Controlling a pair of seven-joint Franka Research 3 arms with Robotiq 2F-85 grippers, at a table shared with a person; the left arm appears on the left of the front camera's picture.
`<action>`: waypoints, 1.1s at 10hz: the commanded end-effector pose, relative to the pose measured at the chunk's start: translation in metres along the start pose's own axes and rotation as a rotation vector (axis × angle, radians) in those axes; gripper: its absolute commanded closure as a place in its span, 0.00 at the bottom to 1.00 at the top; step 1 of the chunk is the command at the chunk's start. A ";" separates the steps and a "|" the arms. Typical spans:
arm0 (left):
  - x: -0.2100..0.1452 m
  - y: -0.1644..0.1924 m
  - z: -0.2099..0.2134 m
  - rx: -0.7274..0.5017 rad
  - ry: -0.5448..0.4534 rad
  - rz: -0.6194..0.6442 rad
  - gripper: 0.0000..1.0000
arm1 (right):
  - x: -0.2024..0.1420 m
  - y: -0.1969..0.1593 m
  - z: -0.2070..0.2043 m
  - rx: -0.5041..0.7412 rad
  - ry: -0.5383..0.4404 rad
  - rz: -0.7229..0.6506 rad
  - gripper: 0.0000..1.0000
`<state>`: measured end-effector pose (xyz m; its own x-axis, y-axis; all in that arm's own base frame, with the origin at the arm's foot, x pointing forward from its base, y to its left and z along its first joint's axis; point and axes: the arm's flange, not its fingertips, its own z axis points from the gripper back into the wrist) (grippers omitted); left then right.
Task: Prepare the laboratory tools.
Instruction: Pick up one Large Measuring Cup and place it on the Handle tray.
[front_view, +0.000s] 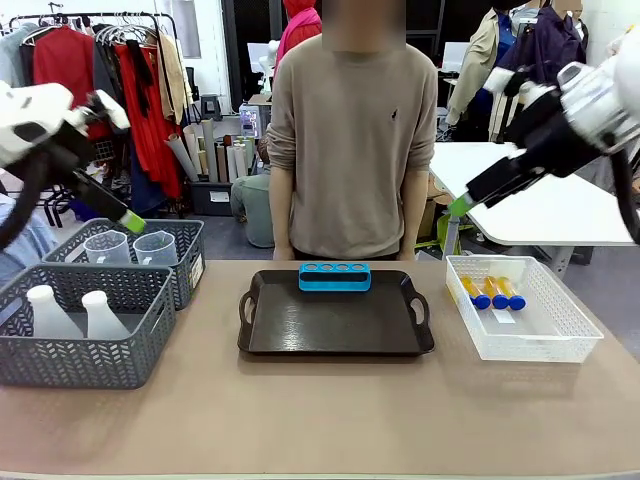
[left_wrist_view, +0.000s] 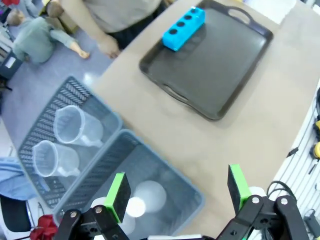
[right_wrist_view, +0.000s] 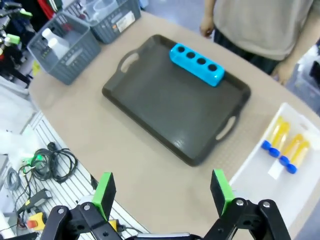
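Observation:
Amber tubes with blue caps (front_view: 492, 292) lie in a white basket (front_view: 560, 345) at the right, also seen as tubes (right_wrist_view: 280, 140) in the right wrist view. Two clear beakers (front_view: 130, 247) stand in the rear grey basket, and two white flasks (front_view: 75, 312) in the front one. My left gripper (front_view: 130, 220) hangs open high above those baskets; its wrist view looks down on the beakers (left_wrist_view: 65, 140) and flasks (left_wrist_view: 147, 196) between its spread fingers (left_wrist_view: 118, 195). My right gripper (front_view: 460, 205) is open and empty, raised above the table's right side.
A black tray (front_view: 330, 325) sits mid-table with a blue four-hole rack (front_view: 334, 276) at its far edge. The person stands behind the table, arms down. Two grey baskets (front_view: 85, 355) take up the left side. Bare tabletop lies in front of the tray.

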<state>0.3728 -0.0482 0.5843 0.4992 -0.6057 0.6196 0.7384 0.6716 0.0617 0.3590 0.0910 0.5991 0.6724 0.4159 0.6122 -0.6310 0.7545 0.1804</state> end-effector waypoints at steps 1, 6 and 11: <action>-0.006 0.016 0.013 -0.003 -0.063 0.020 0.00 | 0.003 -0.013 0.023 0.015 -0.004 0.023 0.00; -0.007 0.018 0.021 0.026 -0.045 0.033 0.00 | 0.001 -0.012 0.028 -0.015 -0.010 -0.001 0.00; 0.007 0.026 0.064 -0.030 -0.126 -0.021 0.00 | 0.016 -0.014 0.070 0.004 -0.108 0.074 0.00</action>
<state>0.3650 -0.0158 0.6300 0.4637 -0.5623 0.6847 0.7226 0.6872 0.0749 0.3497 0.0581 0.6504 0.6226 0.4070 0.6684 -0.6309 0.7664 0.1209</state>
